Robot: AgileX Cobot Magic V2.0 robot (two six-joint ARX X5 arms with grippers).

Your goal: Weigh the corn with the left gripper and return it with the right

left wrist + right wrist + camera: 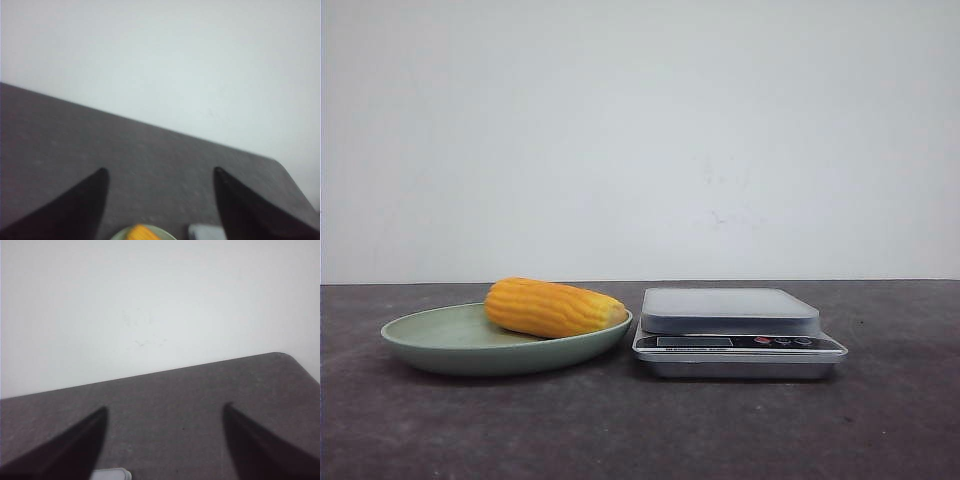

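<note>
Nothing is done yet: the corn (556, 307) is lying on the plate (430, 345), the scale (730, 312) is bare. Fingers of both the left gripper (160, 200) and the right gripper (165, 440) are held apart, empty.

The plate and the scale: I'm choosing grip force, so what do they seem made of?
The green plate looks like matte plastic or melamine: flat, even color, no glare. The scale seems to have a brushed metal body and platform, with a dull grey sheen. Neither is certain from looks alone.
</note>
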